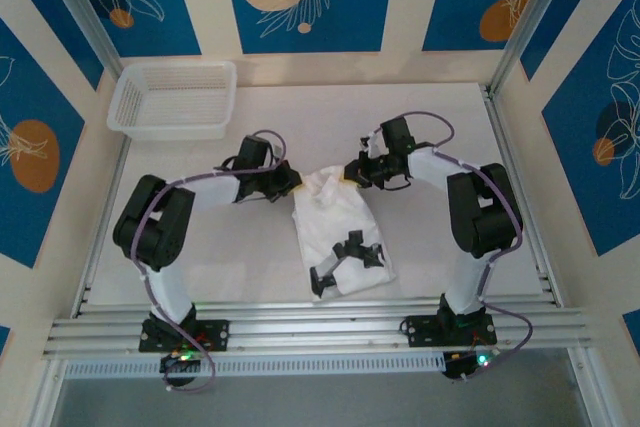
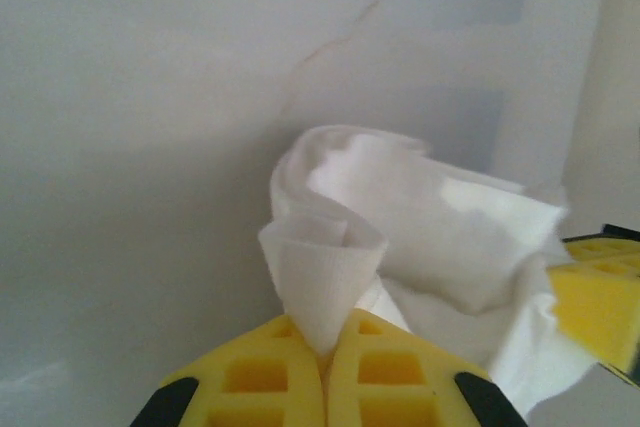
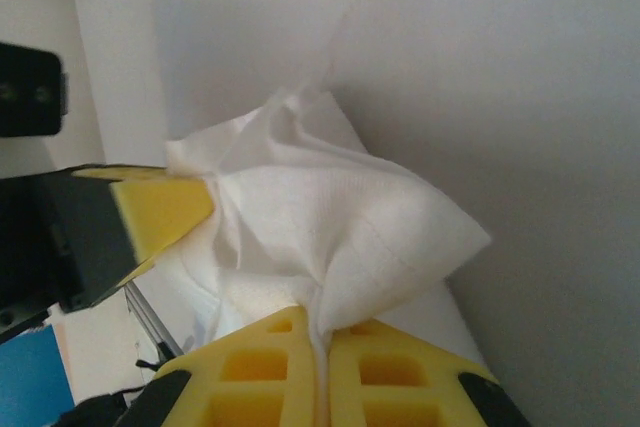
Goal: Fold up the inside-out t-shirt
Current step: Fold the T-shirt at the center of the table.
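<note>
The white inside-out t-shirt (image 1: 335, 227) lies mid-table as a narrow, bunched strip running from the middle toward the near edge, with dark marks on its near part. My left gripper (image 1: 292, 183) is shut on the shirt's far left corner. In the left wrist view a cone of cloth (image 2: 325, 267) sticks out from between the closed yellow pads of that gripper (image 2: 325, 349). My right gripper (image 1: 353, 172) is shut on the far right corner, and a fold of the shirt (image 3: 340, 217) is pinched in the right gripper (image 3: 322, 335). The two grippers sit close together, facing each other.
A white plastic mesh basket (image 1: 172, 99) stands at the far left corner of the table. Aluminium rails (image 1: 310, 329) run along the near edge by the arm bases. Bare white tabletop (image 1: 430, 127) lies to either side of the shirt.
</note>
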